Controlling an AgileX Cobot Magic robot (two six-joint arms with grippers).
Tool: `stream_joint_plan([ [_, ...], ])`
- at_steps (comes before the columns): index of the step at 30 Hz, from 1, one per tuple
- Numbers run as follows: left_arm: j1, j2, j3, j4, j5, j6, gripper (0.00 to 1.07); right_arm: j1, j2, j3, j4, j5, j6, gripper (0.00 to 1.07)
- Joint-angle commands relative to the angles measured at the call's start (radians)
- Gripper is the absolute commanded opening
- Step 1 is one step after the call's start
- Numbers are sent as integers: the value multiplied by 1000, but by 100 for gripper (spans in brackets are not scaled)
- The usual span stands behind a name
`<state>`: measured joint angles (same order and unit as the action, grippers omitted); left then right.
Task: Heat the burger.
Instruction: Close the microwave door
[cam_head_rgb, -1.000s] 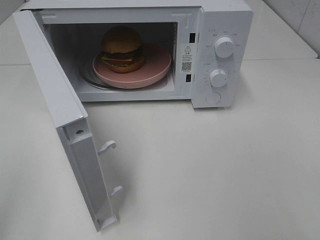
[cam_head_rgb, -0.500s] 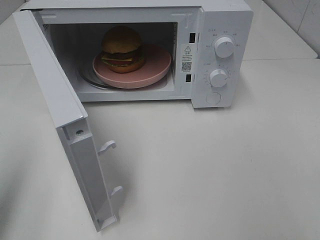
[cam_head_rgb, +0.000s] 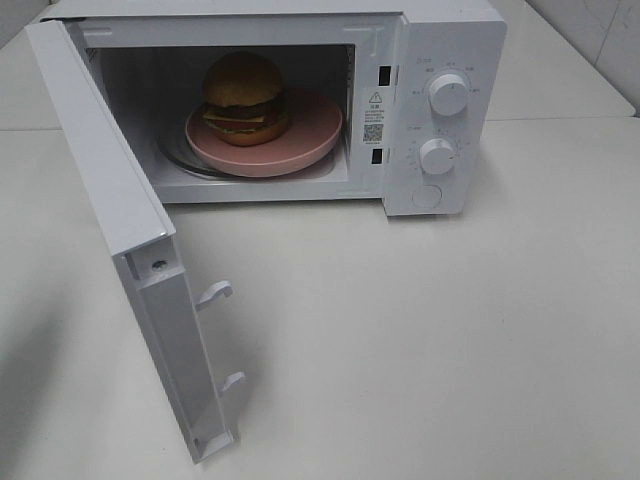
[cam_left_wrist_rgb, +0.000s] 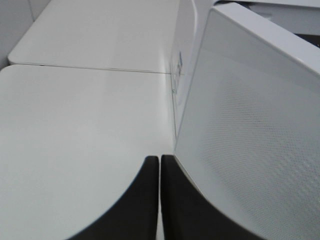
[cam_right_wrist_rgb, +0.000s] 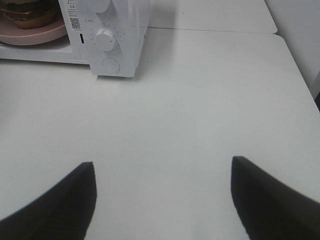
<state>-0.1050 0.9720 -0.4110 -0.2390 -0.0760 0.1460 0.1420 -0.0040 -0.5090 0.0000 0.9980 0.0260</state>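
I see the burger on its pink plate inside the microwave, far centre. The door stands open toward the near left. My left gripper, fingers pressed together, sits just left of the door's outer face and is best placed to push it shut. My right gripper hangs spread wide over the worktop, near right of the microwave.

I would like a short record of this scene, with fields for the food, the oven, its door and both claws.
food: golden-bun burger with cheese and dark patty, on round pink plate, inside the oven
oven: white microwave, standing on white table
door: white microwave door, wide open
left claw: shut, empty, beside the door's outer face
right claw: open, empty, over bare table
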Motion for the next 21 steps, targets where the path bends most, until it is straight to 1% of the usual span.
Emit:
stream_joint_plan([
  [1, -54, 59, -23, 25, -76, 2, 0, -4, -25, 2, 0, -8, -5, 69],
  [2, -89, 105, -43, 43, -104, 1, 0, -4, -25, 2, 0, -8, -5, 69],
  [4, -103, 125, -50, 56, -116, -3, 0, -4, -25, 2, 0, -8, -5, 69],
  [5, -122, 172, -71, 76, -138, -5, 0, -4, -25, 2, 0, -8, -5, 69],
  [7, -127, 195, -79, 83, -144, -5, 0, -4, -25, 2, 0, -8, -5, 69],
  [8, -135, 233, -102, 93, -148, -5, 0, -4, -25, 2, 0, -8, -5, 69],
  [9, -135, 233, -102, 93, -148, -5, 0, -4, -25, 2, 0, -8, -5, 69],
  [11, -136, 286, -130, 100, -155, -5, 0, -4, -25, 2, 0, -8, -5, 69],
  [15, -137, 326, -154, 100, -166, -5, 0, -4, -25, 2, 0, -8, -5, 69],
  [21, -185, 389, -185, 127, -195, -5, 0, -4, -25, 2, 0, -8, -5, 69],
])
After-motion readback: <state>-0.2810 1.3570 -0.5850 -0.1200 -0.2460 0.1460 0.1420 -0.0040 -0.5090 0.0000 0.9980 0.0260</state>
